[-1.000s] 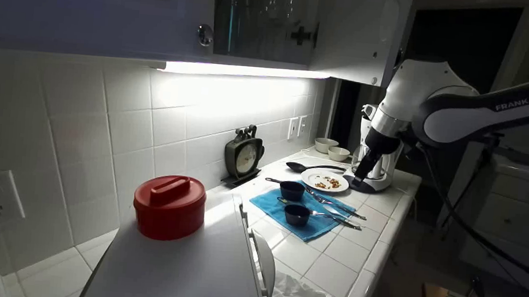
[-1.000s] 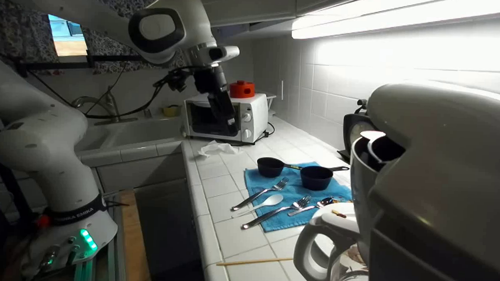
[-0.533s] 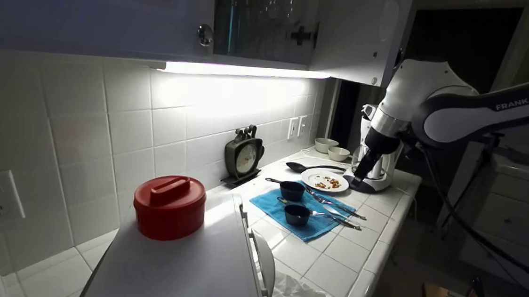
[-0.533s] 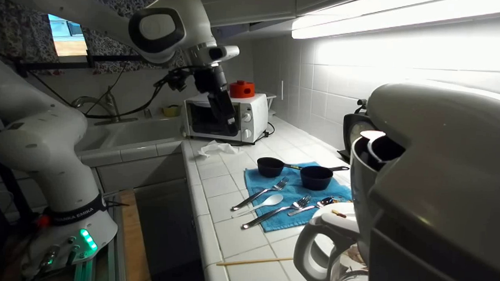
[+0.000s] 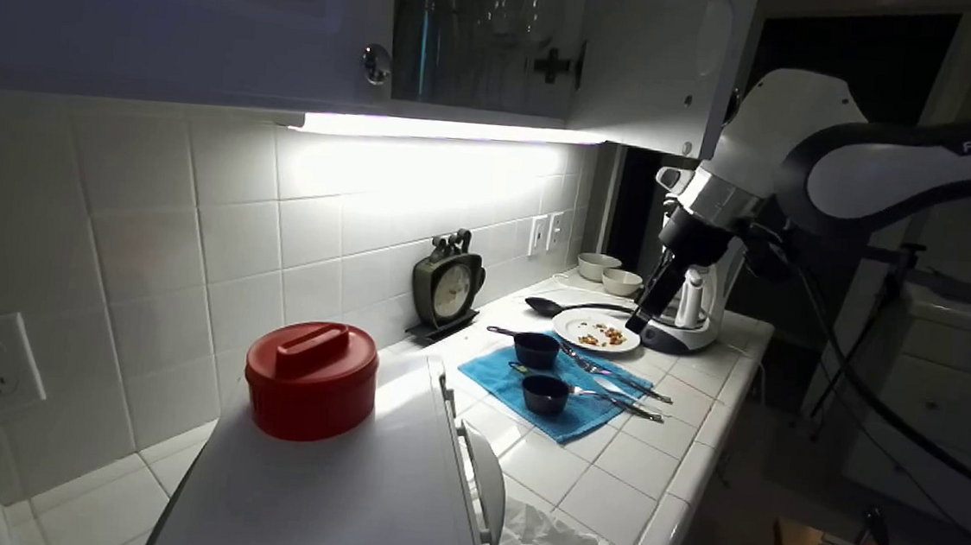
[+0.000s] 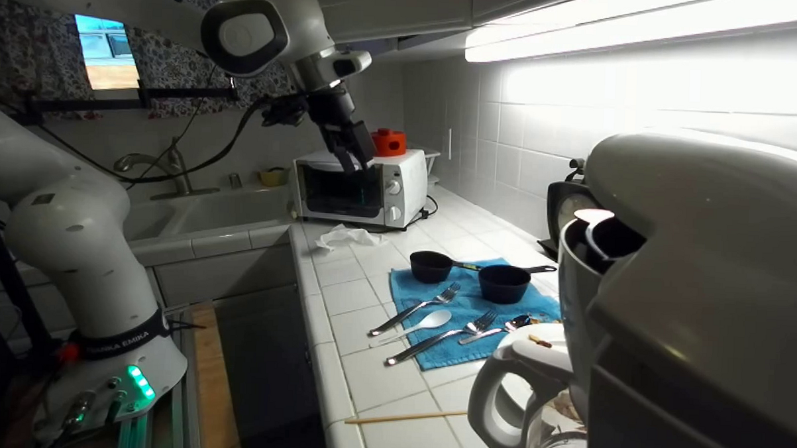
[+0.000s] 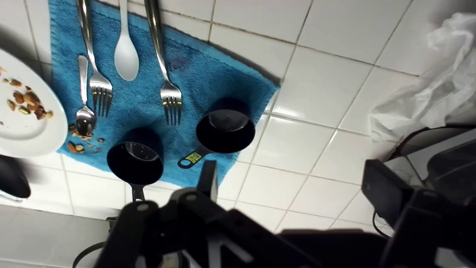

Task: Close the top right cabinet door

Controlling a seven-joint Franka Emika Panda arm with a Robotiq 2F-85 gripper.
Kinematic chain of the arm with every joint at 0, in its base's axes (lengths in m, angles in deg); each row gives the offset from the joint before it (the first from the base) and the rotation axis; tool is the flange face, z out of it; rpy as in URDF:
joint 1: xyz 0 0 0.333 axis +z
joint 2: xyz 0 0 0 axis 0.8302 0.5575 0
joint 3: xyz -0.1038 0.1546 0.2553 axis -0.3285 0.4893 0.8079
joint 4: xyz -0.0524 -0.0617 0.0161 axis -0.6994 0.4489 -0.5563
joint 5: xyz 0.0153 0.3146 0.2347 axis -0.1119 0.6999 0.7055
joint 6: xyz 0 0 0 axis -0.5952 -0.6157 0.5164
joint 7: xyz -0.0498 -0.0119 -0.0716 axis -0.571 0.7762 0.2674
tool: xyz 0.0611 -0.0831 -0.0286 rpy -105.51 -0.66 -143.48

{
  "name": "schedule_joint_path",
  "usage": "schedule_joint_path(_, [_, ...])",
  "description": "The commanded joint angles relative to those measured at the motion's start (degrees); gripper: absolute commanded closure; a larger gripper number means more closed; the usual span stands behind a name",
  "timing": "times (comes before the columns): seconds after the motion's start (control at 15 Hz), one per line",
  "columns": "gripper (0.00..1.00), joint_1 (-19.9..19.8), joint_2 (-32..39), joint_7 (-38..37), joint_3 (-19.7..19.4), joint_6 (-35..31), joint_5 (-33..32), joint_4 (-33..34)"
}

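Open cabinet door (image 5: pixel 645 60) cropped at top in exterior view; plate (image 7: pixel 26 128) cropped left in wrist view.

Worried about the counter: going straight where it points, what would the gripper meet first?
Probably the countertop tiles beside the blue towel; depth is unclear, so the towel might come first.

Exterior views roughly face each other across the towel (image 6: pixel 467 303).

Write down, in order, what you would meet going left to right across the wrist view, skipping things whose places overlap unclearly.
White plate, white spoon, the fork just right of it, black cup with a labelled handle, crumpled white sheet.
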Motion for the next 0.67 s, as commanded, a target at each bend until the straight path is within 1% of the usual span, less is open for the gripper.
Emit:
schedule_joint_path(0.0, [0.0,1.7,-2.8,3.7,-0.5,4.0,2.1,0.7])
schedule_joint_path(0.2, [0.0,4.2,-5.0,7.2,-0.8,6.4,3.2,1.2])
schedule_joint_path(0.6, [0.0,8.2,-9.0,10.4,1.2,11.2,2.6,3.9])
